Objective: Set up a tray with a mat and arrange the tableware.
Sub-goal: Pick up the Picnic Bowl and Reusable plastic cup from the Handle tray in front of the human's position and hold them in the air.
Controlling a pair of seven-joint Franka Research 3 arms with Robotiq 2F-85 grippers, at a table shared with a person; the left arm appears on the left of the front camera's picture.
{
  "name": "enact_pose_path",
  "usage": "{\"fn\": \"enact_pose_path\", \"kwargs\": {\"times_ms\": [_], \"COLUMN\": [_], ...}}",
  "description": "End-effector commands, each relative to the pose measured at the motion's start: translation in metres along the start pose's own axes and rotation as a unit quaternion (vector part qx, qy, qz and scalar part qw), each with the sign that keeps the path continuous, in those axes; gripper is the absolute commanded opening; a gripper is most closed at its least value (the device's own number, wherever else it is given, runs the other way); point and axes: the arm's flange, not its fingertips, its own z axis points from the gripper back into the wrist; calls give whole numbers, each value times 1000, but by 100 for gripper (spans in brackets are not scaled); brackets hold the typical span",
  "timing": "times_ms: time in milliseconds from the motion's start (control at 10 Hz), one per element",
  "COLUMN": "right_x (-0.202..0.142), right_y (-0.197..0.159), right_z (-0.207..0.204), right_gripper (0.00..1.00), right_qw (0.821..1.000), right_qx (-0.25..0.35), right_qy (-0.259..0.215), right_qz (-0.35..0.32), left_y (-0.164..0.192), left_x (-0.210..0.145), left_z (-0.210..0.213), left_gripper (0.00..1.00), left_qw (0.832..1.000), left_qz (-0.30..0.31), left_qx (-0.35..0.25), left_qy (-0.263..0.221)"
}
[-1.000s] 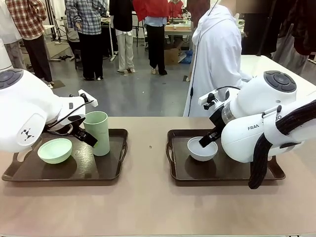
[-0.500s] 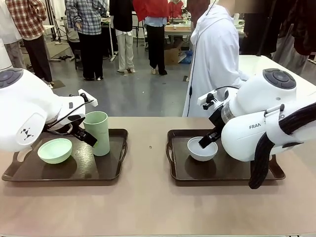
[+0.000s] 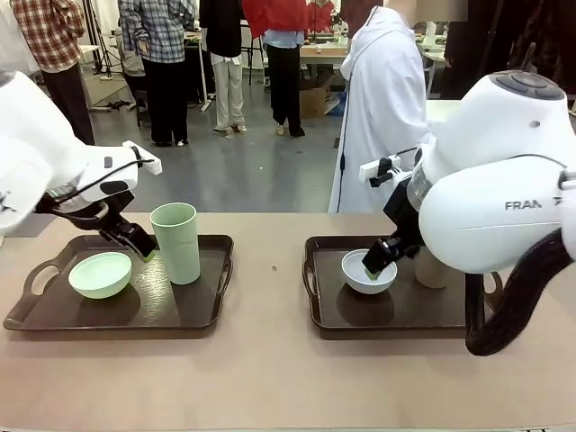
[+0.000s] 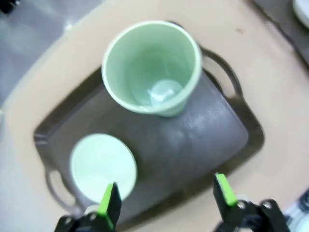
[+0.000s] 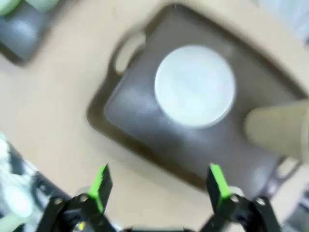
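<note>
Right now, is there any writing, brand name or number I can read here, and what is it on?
"FRAN": grey letters on the white casing of the right arm, in the front view; the rest of the word is out of sight.
Pale green cup and white bowl: no print shows on them.
Both wrist views: too blurred to read anything.

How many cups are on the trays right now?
2. A pale green cup stands on the left tray; a tan cup stands on the right tray, partly hidden behind the right arm, which could hide others.
</note>
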Motion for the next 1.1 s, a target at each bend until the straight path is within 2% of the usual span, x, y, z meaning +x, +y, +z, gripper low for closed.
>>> {"fn": "enact_pose_path", "kwargs": {"times_ms": [0,100,200,300,400,700,800,900,1000], "right_x": [-101,-128,-145,-141,-27,-29,-34,-53,-77], "right_y": [15,15,18,18,13,14,7,-7,-28], "right_z": [-18,-29,-36,-37,3,3,5,20,44], "right_gripper": [100,100,100,100,100,100,100,100,100], "right_qw": [995,991,988,989,991,990,987,985,980], "right_qx": [20,44,61,15,38,34,47,71,110], "right_qy": [62,78,74,95,93,102,112,96,69], "right_qz": [-71,-103,-121,-113,-87,-97,-108,-124,-147], "left_y": [-29,-37,-44,-49,-28,-31,-32,-29,-18], "left_x": [-69,-85,-98,-106,-22,-27,-30,-41,-50], "left_z": [17,21,26,26,37,47,48,56,67], "left_gripper": [100,100,100,100,100,100,100,100,100], "left_qw": [998,996,995,995,997,996,994,992,988], "left_qz": [25,43,47,44,17,21,16,20,29], "left_qx": [-40,-65,-68,-65,-60,-69,-75,-89,-130], "left_qy": [37,49,50,59,53,57,74,82,81]}}
